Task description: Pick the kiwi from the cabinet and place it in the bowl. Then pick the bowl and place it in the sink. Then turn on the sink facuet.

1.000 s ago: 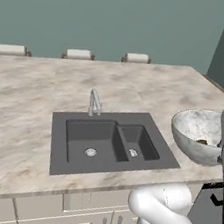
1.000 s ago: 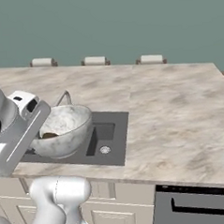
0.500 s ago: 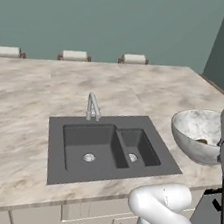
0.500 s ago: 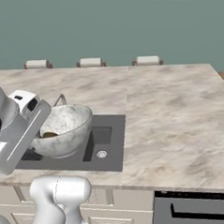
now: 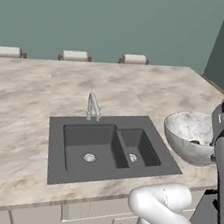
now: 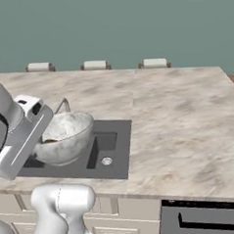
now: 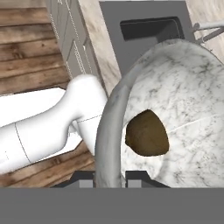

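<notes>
My gripper (image 7: 109, 176) is shut on the near rim of the marbled whitish-grey bowl (image 7: 183, 100), one finger inside and one outside. The dark brown kiwi (image 7: 146, 133) lies inside the bowl against that wall. In the left base view the bowl (image 5: 191, 135) hangs beside my forearm, just right of the dark grey sink (image 5: 56, 166). The right base view has the bowl (image 6: 66, 134) over the left end of the sink (image 6: 121, 153). The slim silvery sink faucet (image 5: 93, 106) stands behind the basin, and its spout (image 7: 210, 27) shows past the bowl. The cabinet is in view.
Marbled beige counter (image 5: 20, 96) surrounds the double-basin sink. Three chair backs (image 5: 74, 55) line its far edge against a teal wall. Cream base cupboards (image 6: 125, 221) and a dark appliance front (image 6: 203, 219) sit below, over wood flooring (image 7: 26, 39).
The whole scene has shifted a little sideways in both base views, so the camera moved. The bowl stays in the same grip beside my arm, with the kiwi still inside.
</notes>
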You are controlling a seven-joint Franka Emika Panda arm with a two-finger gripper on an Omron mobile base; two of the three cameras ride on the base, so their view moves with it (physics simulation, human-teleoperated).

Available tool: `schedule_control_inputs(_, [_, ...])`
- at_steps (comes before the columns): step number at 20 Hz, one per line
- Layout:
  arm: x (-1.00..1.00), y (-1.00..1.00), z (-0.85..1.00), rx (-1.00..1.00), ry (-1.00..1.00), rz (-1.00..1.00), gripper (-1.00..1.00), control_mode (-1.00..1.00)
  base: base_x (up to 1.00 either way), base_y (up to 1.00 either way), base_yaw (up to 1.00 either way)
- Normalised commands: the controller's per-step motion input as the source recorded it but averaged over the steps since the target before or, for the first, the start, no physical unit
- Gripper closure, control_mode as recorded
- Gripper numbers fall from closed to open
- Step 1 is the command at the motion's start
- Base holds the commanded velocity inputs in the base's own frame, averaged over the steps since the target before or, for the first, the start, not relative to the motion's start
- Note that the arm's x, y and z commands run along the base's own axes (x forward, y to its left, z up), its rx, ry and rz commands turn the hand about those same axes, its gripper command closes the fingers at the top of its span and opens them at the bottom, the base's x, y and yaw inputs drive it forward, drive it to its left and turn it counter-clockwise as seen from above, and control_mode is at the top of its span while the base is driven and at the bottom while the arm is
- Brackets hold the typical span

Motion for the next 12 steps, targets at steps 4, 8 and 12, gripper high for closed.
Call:
schedule_control_inputs(4, [1.00,0.08,-0.82,0.00,0.08,0.43,1.00,-1.00,0.00,0.00,0.00])
schedule_control_inputs(8, [0.99,0.00,-0.82,0.00,0.09,0.52,1.00,-1.00,0.00,0.00,0.00])
schedule_control_inputs(12, [0.86,0.28,-0.49,0.00,0.01,0.38,1.00,-1.00,0.00,0.00,0.00])
